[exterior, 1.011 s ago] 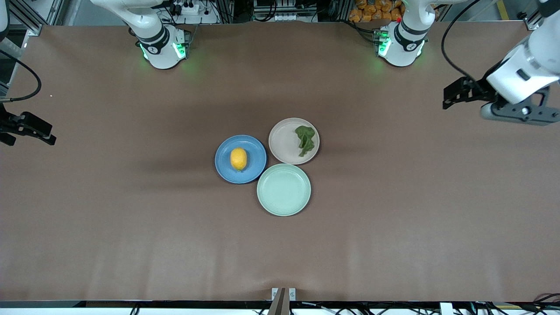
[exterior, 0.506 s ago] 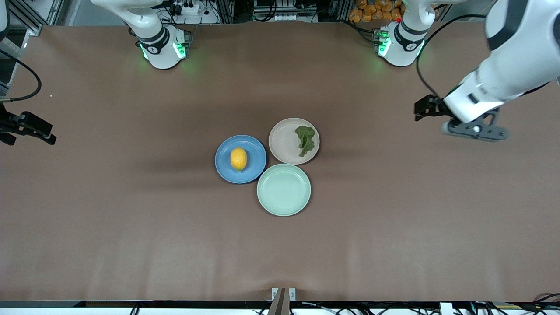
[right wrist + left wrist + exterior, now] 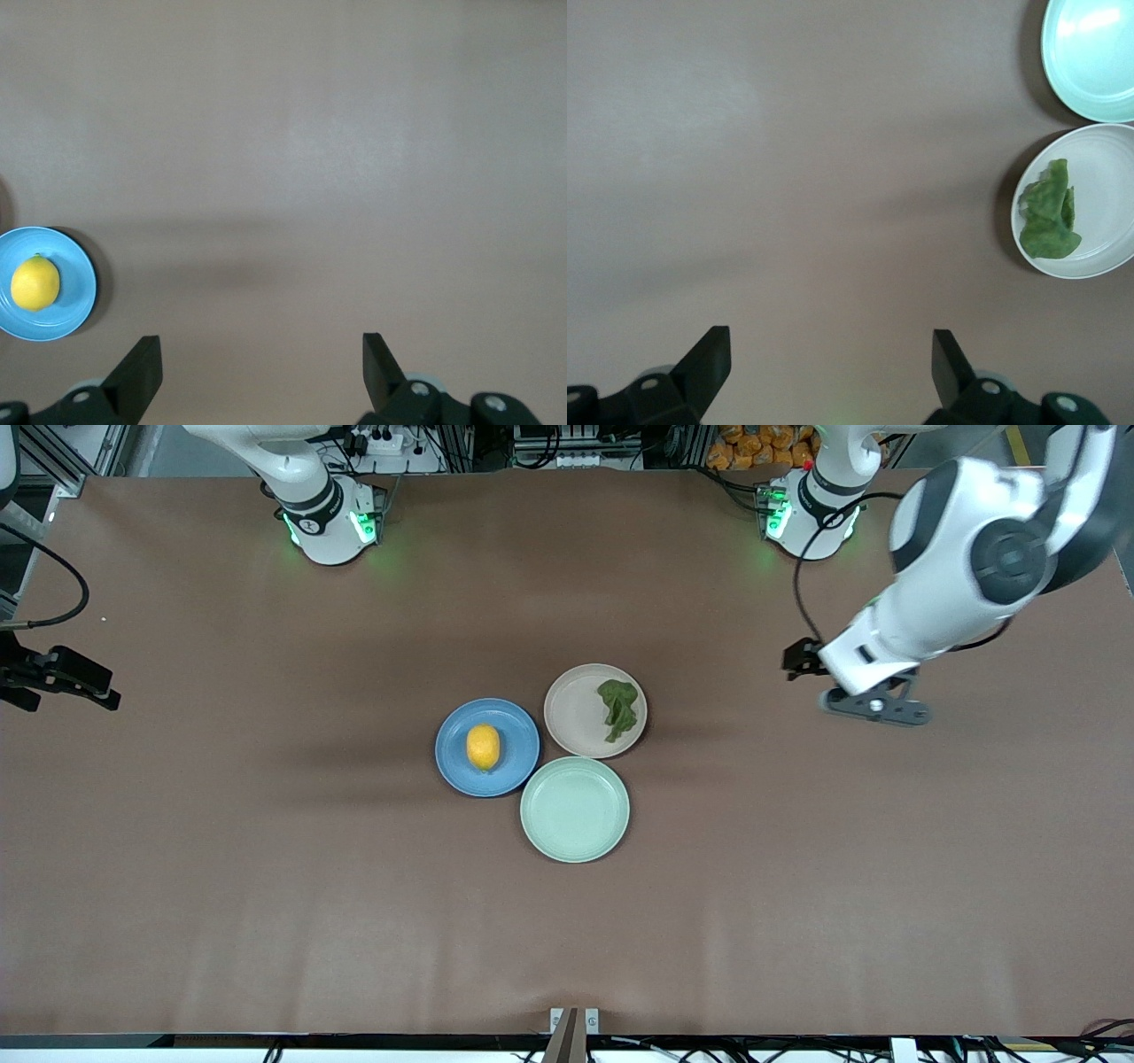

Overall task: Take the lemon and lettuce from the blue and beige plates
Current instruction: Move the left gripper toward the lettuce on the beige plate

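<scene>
One small oval yellow lemon on the round blue plate, one wrinkled dark green lettuce leaf on the touching pale beige plate, third mint-green plate nearest the front camera and missing from the right wrist view, left gripper spread wide over bare brown table toward its own end, right gripper likewise agape, waiting at the table's edge.

The lemon lies on one plate; the lettuce lies on another plate, farther from the front camera, toward the left arm's end; a third plate sits nearest, touching both.
</scene>
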Available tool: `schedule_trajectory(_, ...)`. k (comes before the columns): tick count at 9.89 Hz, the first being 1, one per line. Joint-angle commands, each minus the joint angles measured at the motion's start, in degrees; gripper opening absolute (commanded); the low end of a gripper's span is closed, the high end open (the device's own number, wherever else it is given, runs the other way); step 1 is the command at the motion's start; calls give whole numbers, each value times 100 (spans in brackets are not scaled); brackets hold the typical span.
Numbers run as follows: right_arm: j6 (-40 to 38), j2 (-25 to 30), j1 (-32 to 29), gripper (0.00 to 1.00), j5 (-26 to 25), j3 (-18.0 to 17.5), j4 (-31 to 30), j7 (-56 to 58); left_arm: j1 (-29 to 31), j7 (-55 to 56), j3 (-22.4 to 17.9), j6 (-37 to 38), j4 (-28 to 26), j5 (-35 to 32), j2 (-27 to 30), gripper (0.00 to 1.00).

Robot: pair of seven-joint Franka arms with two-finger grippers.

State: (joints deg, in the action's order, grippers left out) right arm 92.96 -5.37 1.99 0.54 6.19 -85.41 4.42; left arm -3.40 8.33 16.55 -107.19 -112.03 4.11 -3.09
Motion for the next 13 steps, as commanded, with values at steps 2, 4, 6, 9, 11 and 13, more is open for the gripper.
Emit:
schedule_trajectory(2, -321, 80, 47, 100, 17, 5, -11, 24, -90, 1159, 612, -863, -328, 55, -349, 100)
schedule_trajectory(4, -392, 80, 82, 100, 16, -21, -19, 32, -510, 1896, 613, -1337, -320, 37, -761, 100)
schedule_trajectory(6, -655, 28, 353, 100, 16, -30, -63, -29, -898, 2671, 613, -1725, -285, -321, -1175, 100)
schedule_trajectory(9, -745, -262, 897, 100, 86, -30, -63, -352, -1241, 3156, 613, -2094, -223, -455, -1615, 100)
schedule_trajectory(11, -727, -455, 1258, 100, 235, -30, -72, -591, -1382, 3394, 604, -2201, -118, -473, -1870, 100)
schedule_trajectory(13, -552, -640, 1409, 100, 542, -30, -72, -679, -1601, 3849, 604, -2201, 48, -718, -2255, 100)
